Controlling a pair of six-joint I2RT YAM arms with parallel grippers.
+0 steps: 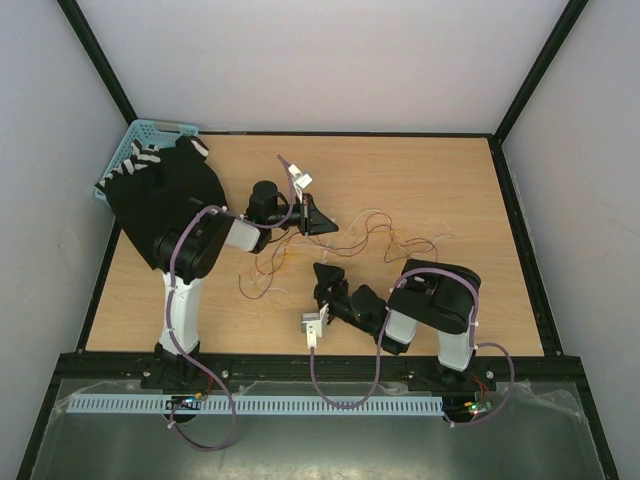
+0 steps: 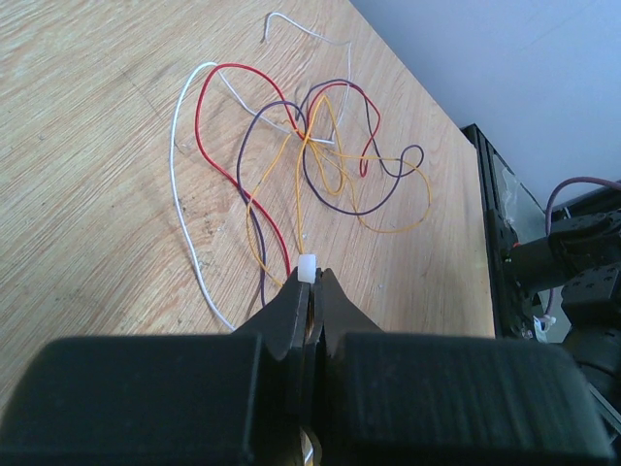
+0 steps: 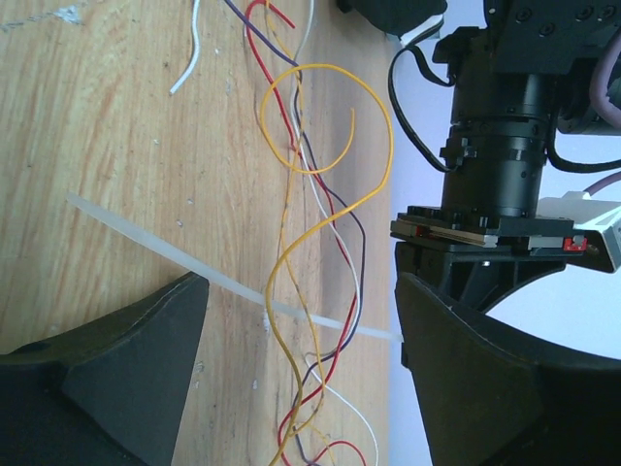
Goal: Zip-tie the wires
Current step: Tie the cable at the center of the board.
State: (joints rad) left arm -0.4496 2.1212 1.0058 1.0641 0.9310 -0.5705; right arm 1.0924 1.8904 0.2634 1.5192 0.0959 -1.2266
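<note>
one pale zip tie [image 3: 136, 227] in clenched left end effector [image 2: 310, 287]; right end effector [image 3: 301, 291] released

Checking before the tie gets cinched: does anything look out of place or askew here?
Nothing damaged or spilled. The wires sprawl in loose loops over the table, not gathered, and the zip tie crosses them at a slant, its end pinched in the shut left gripper. The right gripper stands open near it.
</note>
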